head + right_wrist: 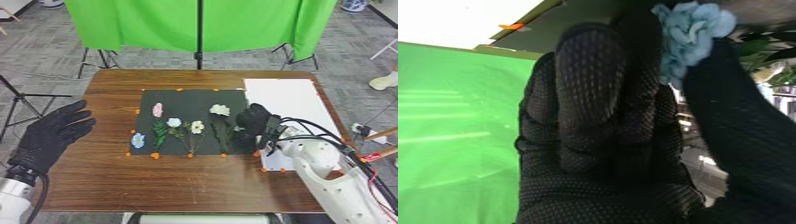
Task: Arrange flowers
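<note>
Your pale blue flower [693,27] is at the right hand [256,120], its head between thumb and fingers in the right wrist view; your hand is still open around it, over the right edge of the dark mat [182,98]. Expect almost no weight. The petals look soft and will crease or pull off if you squeeze, while the stem should be thin and springy, apt to roll or twist in fabric gloves. A good hold would be on the stem just under the head, pinched gently.

Just to its left on the mat lies the large white flower [219,109], stem toward the near edge. Further left you have the cream flower [196,126], the small pale blue flower [174,122], the pink flower [158,109] and, at the near left, the blue flower [138,140]. Mind that your glove doesn't drag the large white one's leaves as you settle this stem beside it.

The white sheet [284,102] runs along the right side of the brown table [169,185]. Your left hand [49,135] is at the left edge, open and holding nothing, well apart from the flowers.
</note>
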Motion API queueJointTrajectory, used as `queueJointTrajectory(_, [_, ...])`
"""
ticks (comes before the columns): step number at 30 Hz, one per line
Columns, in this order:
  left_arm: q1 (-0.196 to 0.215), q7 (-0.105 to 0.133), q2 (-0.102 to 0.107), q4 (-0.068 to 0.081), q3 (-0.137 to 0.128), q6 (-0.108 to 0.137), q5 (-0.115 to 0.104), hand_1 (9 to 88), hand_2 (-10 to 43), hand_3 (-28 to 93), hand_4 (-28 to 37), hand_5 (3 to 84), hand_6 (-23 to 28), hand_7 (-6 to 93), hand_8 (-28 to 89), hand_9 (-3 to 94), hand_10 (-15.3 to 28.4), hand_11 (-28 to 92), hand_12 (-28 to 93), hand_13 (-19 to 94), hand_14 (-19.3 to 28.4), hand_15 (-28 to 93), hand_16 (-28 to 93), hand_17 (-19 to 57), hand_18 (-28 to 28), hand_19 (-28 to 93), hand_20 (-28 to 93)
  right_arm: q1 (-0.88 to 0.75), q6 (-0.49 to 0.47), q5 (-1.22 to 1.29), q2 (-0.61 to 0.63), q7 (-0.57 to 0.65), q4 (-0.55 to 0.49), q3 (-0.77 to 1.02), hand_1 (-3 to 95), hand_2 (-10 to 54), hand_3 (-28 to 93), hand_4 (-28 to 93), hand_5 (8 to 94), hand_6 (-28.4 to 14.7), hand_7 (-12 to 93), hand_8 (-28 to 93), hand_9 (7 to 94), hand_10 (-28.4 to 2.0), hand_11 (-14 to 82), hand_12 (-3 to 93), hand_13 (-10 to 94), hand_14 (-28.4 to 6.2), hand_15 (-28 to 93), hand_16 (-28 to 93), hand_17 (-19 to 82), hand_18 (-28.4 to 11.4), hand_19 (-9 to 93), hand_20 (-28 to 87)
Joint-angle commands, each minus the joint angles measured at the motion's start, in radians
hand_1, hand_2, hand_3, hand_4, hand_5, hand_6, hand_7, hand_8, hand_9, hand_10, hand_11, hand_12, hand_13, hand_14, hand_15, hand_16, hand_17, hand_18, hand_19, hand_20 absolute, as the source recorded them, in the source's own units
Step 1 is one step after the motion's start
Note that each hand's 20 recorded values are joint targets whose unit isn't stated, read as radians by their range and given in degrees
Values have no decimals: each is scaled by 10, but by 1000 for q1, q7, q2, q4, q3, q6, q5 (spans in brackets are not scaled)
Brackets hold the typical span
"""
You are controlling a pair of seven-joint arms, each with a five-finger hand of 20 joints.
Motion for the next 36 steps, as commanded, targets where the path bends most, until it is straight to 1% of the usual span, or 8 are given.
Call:
queueJointTrajectory(1, [2,-15,1,11,4,-15,1,258,13,721,-256,361,36,200,-113,313,127,269,144,238,155,412,-29,-83,219,480,78,-37,97,30,10,60,-15,-16,325,-95,811,-283,693,36,336,-131,828,-49,341,228,830,-6,531,240,312,-144,763,379])
queueJointTrajectory(10, [6,-17,-5,9,1,-21,3,257,13,721,-255,362,37,200,-114,312,127,270,145,238,155,413,-28,-83,220,480,78,-54,106,92,-1,90,-41,7,196,-95,825,-283,678,24,308,-209,789,-70,353,231,803,-23,550,240,292,-166,767,400])
queueJointTrajectory(16, [6,-15,-6,9,0,-18,3,258,13,721,-255,362,36,201,-114,313,127,269,144,238,155,414,-28,-83,219,481,78,-67,64,88,-7,80,-55,23,164,-95,815,-283,631,10,294,-201,736,-78,353,227,778,-34,563,235,281,-176,765,410])
queueJointTrajectory(19, [14,-1,13,10,4,-3,-8,257,12,722,-255,362,36,201,-114,312,127,269,144,238,155,414,-28,-83,219,480,78,-66,73,97,-5,91,-50,17,157,-95,815,-283,614,8,291,-200,724,-81,355,223,769,-35,567,229,276,-177,762,414])
queueJointTrajectory(25, [13,-7,5,7,1,-5,-4,257,12,723,-256,362,36,201,-114,312,127,269,145,237,156,415,-29,-83,219,481,78,-62,58,79,-8,108,-46,6,165,-95,823,-283,615,6,292,-199,712,-80,356,221,753,-39,575,224,274,-179,759,419])
queueJointTrajectory(30, [9,-11,0,8,1,-9,-2,258,13,721,-257,362,37,199,-113,313,127,269,144,237,156,413,-30,-83,219,481,78,-51,128,90,1,162,-35,-35,266,-95,852,-282,590,16,514,-265,677,-75,465,247,730,-30,601,211,276,-170,759,413])
queueJointTrajectory(33, [3,-17,-7,8,-1,-13,2,258,13,722,-256,362,37,200,-113,312,127,269,144,237,156,413,-29,-83,219,481,78,-43,139,84,2,177,-32,-45,339,-95,786,-283,584,7,632,-85,689,-67,549,299,747,-23,653,220,289,-157,766,406])
queueJointTrajectory(36, [5,-14,-3,9,0,-10,0,258,12,722,-256,362,37,200,-113,312,127,269,144,237,156,414,-29,-83,219,480,78,-38,146,96,3,178,-27,-52,393,-95,737,-283,596,9,696,-45,711,-59,577,361,758,-23,703,224,300,-153,774,402])
